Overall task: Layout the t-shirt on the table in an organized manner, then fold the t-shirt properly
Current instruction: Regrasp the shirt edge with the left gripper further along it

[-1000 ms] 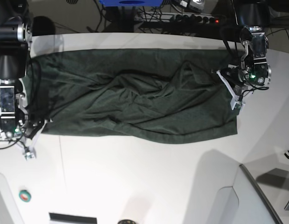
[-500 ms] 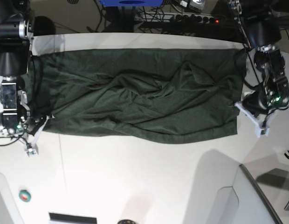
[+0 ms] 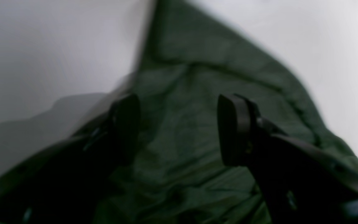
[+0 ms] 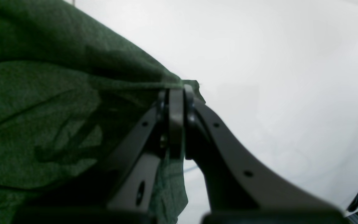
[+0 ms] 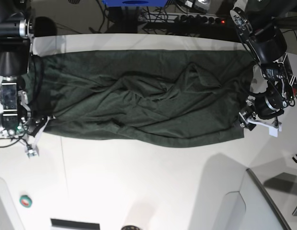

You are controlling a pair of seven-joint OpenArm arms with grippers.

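White table (image 5: 139, 182), t-shirt (image 5: 139, 96) between claws

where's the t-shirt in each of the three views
Base: t-shirt spread across the upper middle, between both arms.
Left wrist: centre, beneath the open left gripper.
Right wrist: fills the left side, corner clamped in the right gripper.
Shared landmark: the white table.

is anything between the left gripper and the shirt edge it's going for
Nothing visible. The left gripper has its jaws apart right over the t-shirt, with only green fabric and bare table around it. The right gripper is shut on the t-shirt at the opposite end.
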